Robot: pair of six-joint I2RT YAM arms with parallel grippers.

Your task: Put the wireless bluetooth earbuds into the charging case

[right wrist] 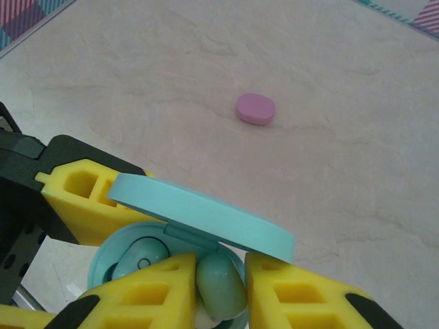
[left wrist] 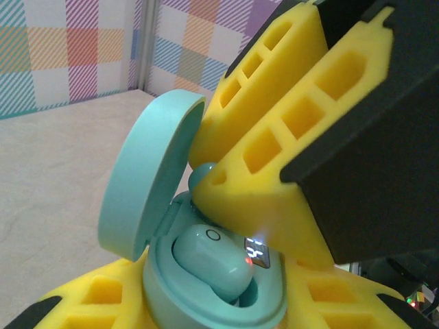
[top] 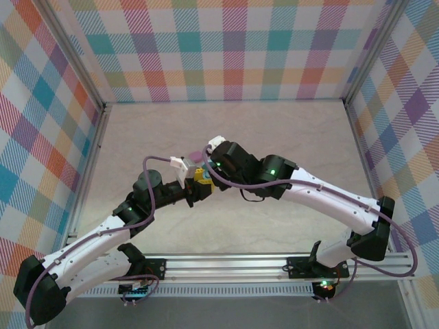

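Light blue earbud (right wrist: pixel 221 284) is pinched between right fingers (right wrist: pixel 302 291), just above open charging case (left wrist: pixel 159 291) clamped by left fingers (left wrist: pixel 75 298). Judged light, slick, rigid; best gripped across its rounded sides.

Lab cell: plaid walls (top: pixel 233 55), aluminium frame (top: pixel 226 263)

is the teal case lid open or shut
Open: the lid stands swung up off the teal case, with one earbud seated inside.

Pastel plaid walls (top: pixel 226 48) on 3 sides, beige marbled tabletop (top: pixel 288 137), alu rail (top: pixel 226 264) in front.
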